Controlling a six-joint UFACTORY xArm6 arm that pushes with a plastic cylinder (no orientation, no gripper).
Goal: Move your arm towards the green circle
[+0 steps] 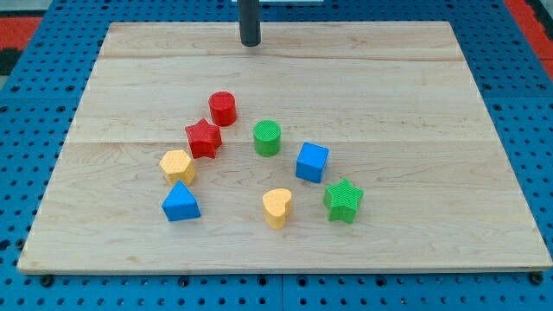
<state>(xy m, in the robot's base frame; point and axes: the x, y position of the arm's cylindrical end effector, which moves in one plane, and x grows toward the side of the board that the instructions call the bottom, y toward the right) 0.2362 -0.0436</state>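
Observation:
The green circle (267, 137) is a short green cylinder near the middle of the wooden board (415, 104). My tip (250, 42) is the lower end of a dark rod at the view's top, near the board's far edge. It stands well above the green circle in the view, slightly to its left, and touches no block.
A red cylinder (222, 108) and a red star (203, 138) lie left of the green circle. A yellow hexagon (176, 166) and a blue triangle (180, 202) are further left and lower. A blue cube (312, 161), a green star (343, 200) and a yellow heart (276, 207) lie to the lower right.

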